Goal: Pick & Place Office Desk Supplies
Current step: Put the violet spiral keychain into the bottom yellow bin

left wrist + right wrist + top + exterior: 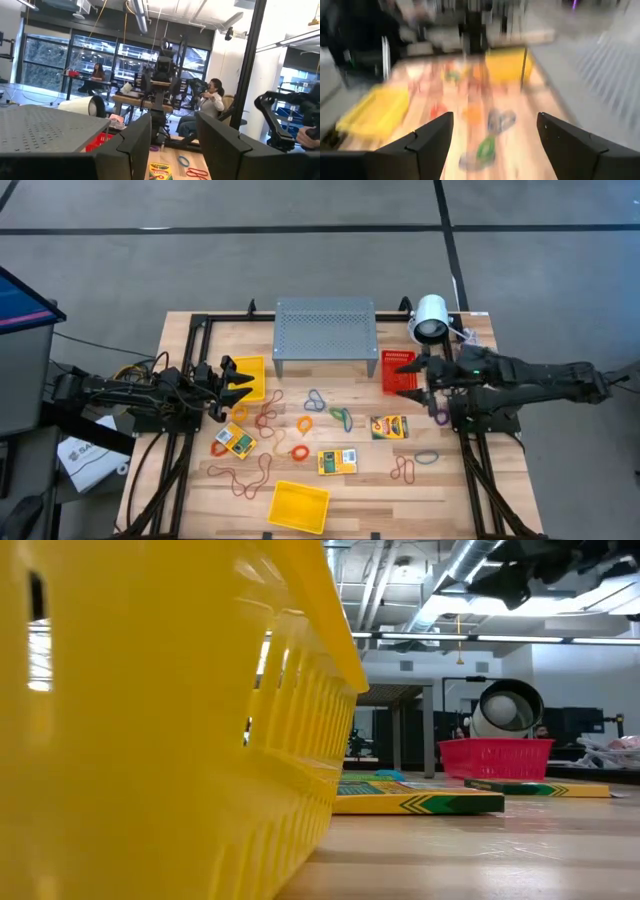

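Rubber bands (305, 423) in red, orange, green and blue lie scattered flat on the wooden table. Three yellow-and-green crayon boxes lie flat among them: one (233, 442) toward the left, one (337, 461) in the middle, one (389, 427) toward the right. My left gripper (240, 388) is open and empty, raised beside the yellow basket (251, 376) at the table's left. In the left wrist view its fingers (172, 145) point level across the table, above a crayon box (160, 172). My right gripper (410, 377) is open and empty over the red basket (397, 370); the right wrist view (490, 135) is blurred.
A grey perforated stand (325, 330) sits at the far middle, a white lamp (432, 318) beside it on the right. A second yellow basket (298, 506) sits at the near edge and fills the low view's left (150, 720). People sit beyond the table (212, 97).
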Robot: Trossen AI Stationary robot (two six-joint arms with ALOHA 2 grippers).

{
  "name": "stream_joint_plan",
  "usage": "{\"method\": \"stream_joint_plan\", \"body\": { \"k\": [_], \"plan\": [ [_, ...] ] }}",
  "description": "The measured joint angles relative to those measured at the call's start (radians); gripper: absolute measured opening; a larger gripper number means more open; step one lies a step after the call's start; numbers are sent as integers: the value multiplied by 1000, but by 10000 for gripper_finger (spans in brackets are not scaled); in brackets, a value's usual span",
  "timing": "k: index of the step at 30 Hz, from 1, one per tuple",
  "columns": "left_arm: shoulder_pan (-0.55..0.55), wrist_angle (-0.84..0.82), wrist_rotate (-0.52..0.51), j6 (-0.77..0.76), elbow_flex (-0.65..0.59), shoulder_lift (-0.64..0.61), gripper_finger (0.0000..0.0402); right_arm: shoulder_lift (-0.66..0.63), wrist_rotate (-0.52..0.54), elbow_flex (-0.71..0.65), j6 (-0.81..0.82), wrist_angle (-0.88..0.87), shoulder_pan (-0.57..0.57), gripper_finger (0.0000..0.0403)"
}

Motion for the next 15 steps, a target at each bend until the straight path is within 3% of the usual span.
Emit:
{"method": "stream_joint_plan", "body": {
  "k": [8, 15],
  "plan": [
    [0, -2, 51, 0, 0, 0, 155, 314, 0, 223, 120, -424, 43, 283],
    [0, -2, 77, -8, 0, 0, 155, 459, 4, 290, 283, -752, 79, 283]
  ]
}}
